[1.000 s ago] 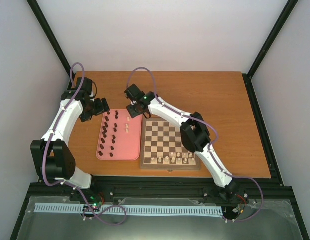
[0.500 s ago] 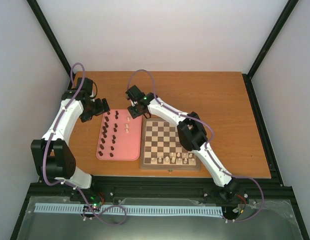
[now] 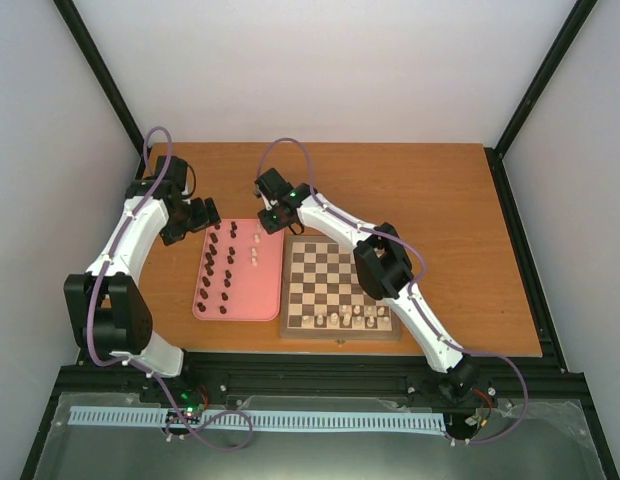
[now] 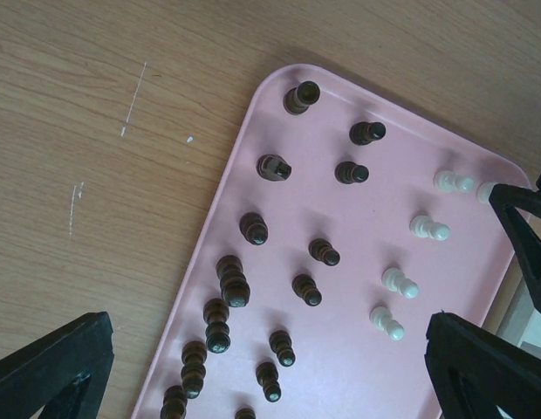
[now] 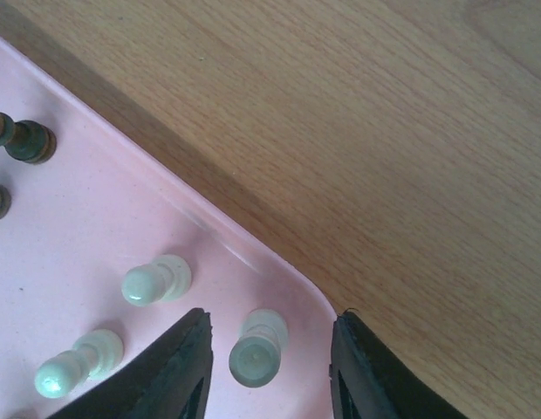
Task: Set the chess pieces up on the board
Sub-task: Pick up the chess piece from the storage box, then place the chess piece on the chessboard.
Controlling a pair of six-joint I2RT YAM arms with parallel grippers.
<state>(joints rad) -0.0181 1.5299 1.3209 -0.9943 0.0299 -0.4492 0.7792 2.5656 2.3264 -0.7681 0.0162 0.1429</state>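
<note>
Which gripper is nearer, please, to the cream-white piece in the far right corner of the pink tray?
Right. The right gripper has its fingers straddling that cream-white piece, not yet closed on it. The left gripper hovers by the tray's far left corner, well apart from the piece.

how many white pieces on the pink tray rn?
5 white pieces in a line down the pink tray's right side: one at the far corner between the right gripper's open fingers, four more trailing toward the near end. The gripper may hide others.
</note>
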